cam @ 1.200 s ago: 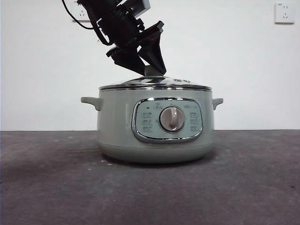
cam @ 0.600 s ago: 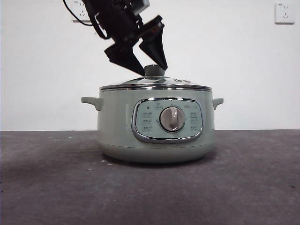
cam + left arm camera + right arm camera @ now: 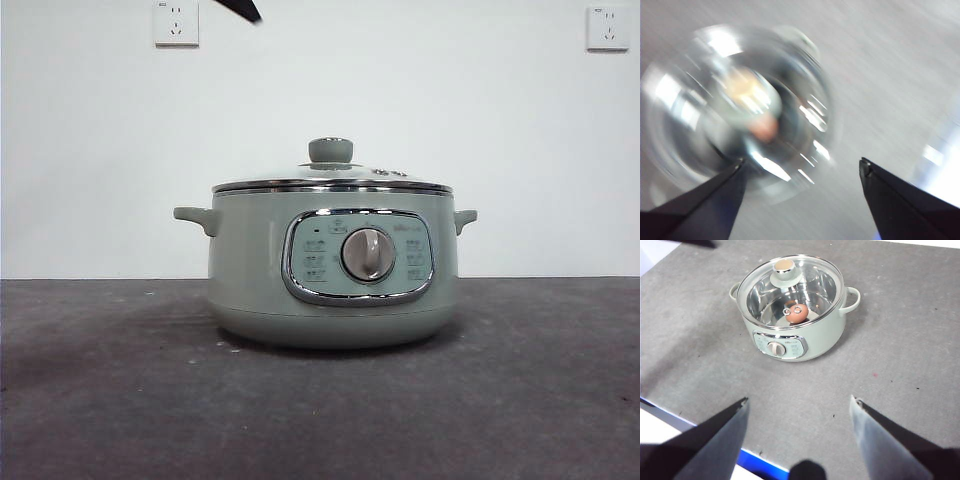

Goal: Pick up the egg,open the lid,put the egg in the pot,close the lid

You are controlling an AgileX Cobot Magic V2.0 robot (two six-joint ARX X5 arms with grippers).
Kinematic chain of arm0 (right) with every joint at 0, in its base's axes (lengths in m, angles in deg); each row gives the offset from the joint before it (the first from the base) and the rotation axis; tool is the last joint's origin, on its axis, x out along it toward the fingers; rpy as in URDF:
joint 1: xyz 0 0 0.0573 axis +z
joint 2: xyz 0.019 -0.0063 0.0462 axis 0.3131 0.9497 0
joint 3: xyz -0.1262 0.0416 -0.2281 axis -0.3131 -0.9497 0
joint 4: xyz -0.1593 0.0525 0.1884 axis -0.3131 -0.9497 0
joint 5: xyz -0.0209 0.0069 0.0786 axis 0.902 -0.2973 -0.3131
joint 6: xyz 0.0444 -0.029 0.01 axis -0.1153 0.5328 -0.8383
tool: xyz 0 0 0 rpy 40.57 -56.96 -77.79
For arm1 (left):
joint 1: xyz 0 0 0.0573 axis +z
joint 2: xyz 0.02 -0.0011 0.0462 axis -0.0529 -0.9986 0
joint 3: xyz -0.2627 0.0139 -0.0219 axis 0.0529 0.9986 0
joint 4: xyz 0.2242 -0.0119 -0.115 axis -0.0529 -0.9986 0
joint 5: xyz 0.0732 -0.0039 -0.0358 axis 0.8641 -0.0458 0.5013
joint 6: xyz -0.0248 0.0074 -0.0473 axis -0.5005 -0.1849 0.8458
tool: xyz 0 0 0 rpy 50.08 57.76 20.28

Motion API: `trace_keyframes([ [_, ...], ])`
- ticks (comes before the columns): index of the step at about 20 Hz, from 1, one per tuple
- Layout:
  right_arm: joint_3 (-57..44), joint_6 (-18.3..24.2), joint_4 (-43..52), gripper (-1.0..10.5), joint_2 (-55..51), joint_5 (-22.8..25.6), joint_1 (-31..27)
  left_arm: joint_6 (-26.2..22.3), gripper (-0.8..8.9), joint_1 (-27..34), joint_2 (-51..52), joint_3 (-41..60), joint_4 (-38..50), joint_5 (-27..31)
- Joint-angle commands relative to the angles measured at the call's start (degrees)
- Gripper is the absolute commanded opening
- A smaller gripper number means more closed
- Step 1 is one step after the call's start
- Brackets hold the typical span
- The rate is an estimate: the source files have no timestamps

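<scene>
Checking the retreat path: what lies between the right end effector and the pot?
Only bare grey table between the right end effector and pot, per the right wrist view.

Sage-green pot (image 3: 250,270) with a chrome-framed panel (image 3: 357,257) and silver dial (image 3: 367,254); clear glass lid (image 3: 757,285), chrome-rimmed, with a sage-green knob (image 3: 330,150) topped tan in the right wrist view; reddish-brown egg (image 3: 798,313) against the shiny steel inside; dark grey speckled surface (image 3: 520,400); white wall (image 3: 480,120); black hands
</scene>
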Motion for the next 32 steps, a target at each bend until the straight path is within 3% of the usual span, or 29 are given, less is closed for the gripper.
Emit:
trace_keyframes([
  [1,-0.55,1.11,-1.36,3.4,0.24,0.02,0.04,1.6,3.73,0.0,2.49,0.33,-0.81,-4.76],
  [3,-0.55,1.46,-1.36,3.4,0.31,-0.02,0.04,1.73,3.73,-0.9,5.53,0.33,-0.79,-8.07],
  [6,-0.55,1.7,-1.33,3.4,0.31,0.0,0.04,3.02,3.68,-1.49,9.18,0.33,-0.79,-7.89],
  [8,-0.55,1.68,-1.36,3.2,0.31,-0.02,0.04,3.17,2.41,-1.49,10.91,0.33,-0.79,-7.89],
  [11,-0.55,1.73,-1.36,0.4,0.31,-0.04,0.04,3.23,-0.14,-1.49,12.74,0.33,-0.79,-7.89],
  [12,-0.55,1.88,-1.36,-0.2,0.31,-0.04,0.04,3.19,-0.07,-1.49,13.22,0.33,-0.79,-7.91],
  [32,-0.55,0.35,-1.36,0.0,0.31,0.17,0.04,2.03,-0.04,-1.4,13.97,0.26,-0.76,-7.72],
])
